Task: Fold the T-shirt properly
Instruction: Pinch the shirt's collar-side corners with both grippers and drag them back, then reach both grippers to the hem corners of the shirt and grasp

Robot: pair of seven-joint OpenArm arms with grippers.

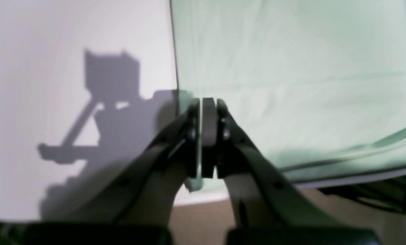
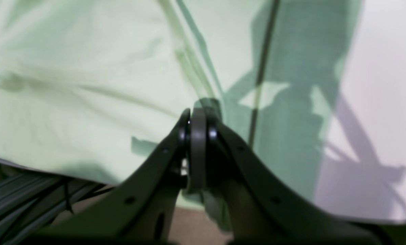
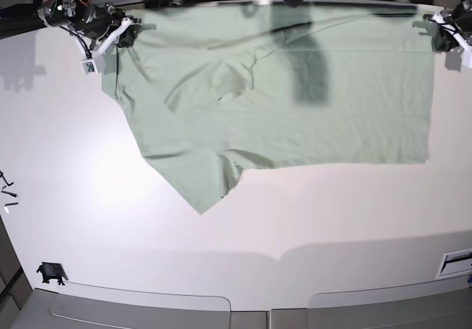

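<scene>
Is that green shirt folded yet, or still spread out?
Mostly spread: the T-shirt lies wide across the table, with one sleeve folded over near its middle.

Pale mint-green T-shirt (image 3: 295, 100) spread mostly flat along the white table's (image 3: 243, 226) far edge, one sleeve folded inward

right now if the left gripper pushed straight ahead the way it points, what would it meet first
Only more of the pale mint-green cotton T-shirt. The left gripper is shut at the shirt's edge and points across the flat cloth, which lies on the white table. Nothing else shows ahead, though depth is unclear.
</scene>
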